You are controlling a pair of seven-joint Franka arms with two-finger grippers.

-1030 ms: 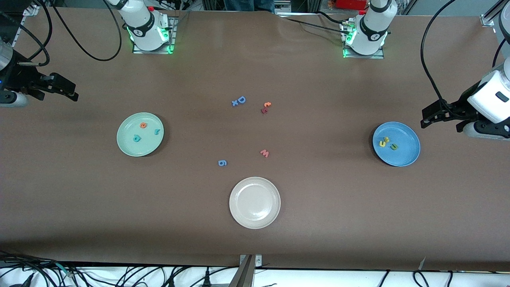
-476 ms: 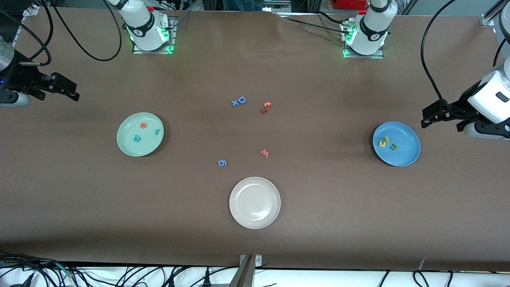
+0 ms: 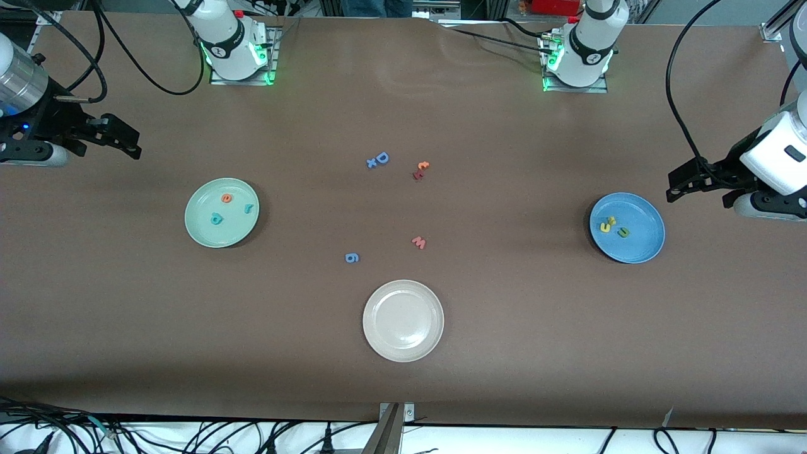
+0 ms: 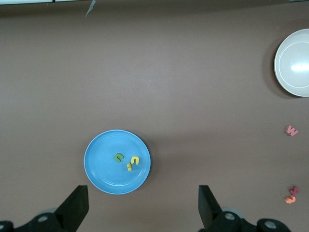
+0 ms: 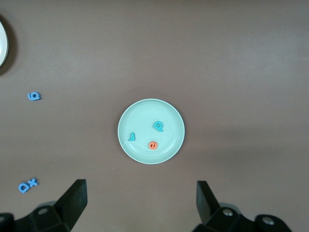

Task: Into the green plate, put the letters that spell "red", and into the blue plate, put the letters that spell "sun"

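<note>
The green plate (image 3: pixel 214 237) lies toward the right arm's end of the table. In it are the orange e (image 3: pixel 227 198), the teal r (image 3: pixel 249 208) and the teal d (image 3: pixel 217 219). My right gripper (image 3: pixel 123 142) hangs open and empty over bare table beside that plate. In the right wrist view the green plate (image 5: pixel 145 121) shows past the open right gripper (image 5: pixel 141 186). The blue plate (image 3: pixel 640 250) toward the left arm's end holds the yellow s (image 3: pixel 611 220), the yellow u (image 3: pixel 605 227) and the olive n (image 3: pixel 623 232). My left gripper (image 3: pixel 673 185) hovers open and empty over the table beside it. The blue plate (image 4: pixel 107 177) sits just ahead of the left gripper (image 4: pixel 141 191).
A beige-white plate (image 3: pixel 403 320) sits nearest the front camera at the table's middle. Loose letters lie around the middle: a blue D with an x (image 3: pixel 378 159), an orange t on a dark red letter (image 3: pixel 420 170), a red w (image 3: pixel 419 242) and a blue 6 (image 3: pixel 352 257).
My right gripper has shifted a little toward the table's middle. The left arm, the plates and the letters have stayed where they were.
</note>
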